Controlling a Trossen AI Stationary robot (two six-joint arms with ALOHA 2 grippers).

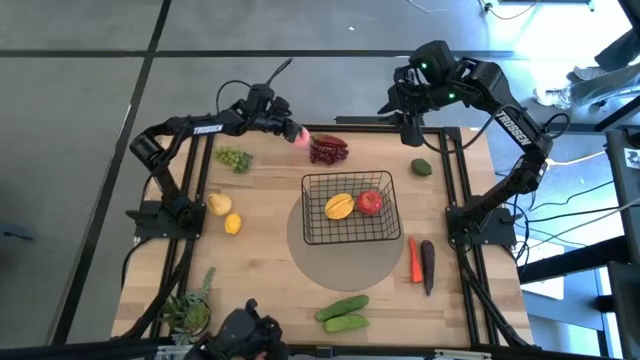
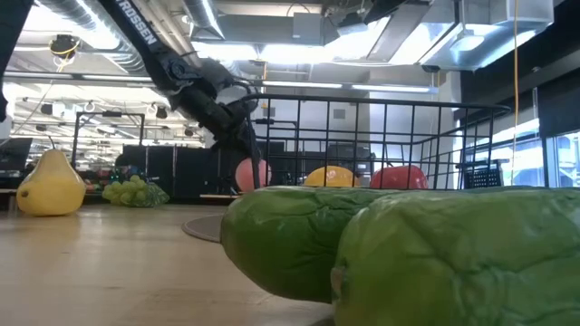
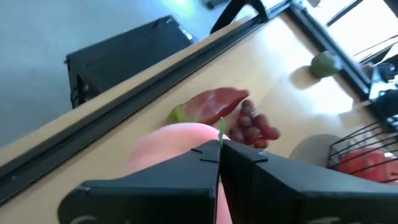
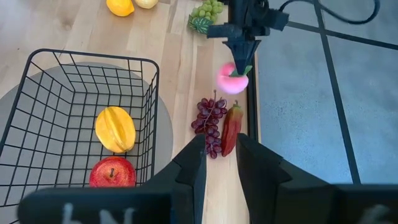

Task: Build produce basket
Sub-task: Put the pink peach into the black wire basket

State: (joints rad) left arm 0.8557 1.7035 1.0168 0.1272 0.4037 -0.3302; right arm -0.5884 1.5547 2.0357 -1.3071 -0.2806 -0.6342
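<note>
Peach pinched by its leaf at the table's far edge

Peach (image 4: pixel 232 79) hangs under the left gripper (image 1: pixel 287 127), whose fingers are pressed together on its green leaf. Just beyond lie purple grapes (image 1: pixel 328 150); the basket (image 1: pixel 313 225), holding star fruit and apple (image 1: pixel 370 202), sits farther on. Carrying well likely means travelling high and slowly, since a leaf hold may slip. The right gripper (image 1: pixel 409 125) waits, slightly parted and empty, past the grapes. "TROSSEN" reads along both arms.
</note>
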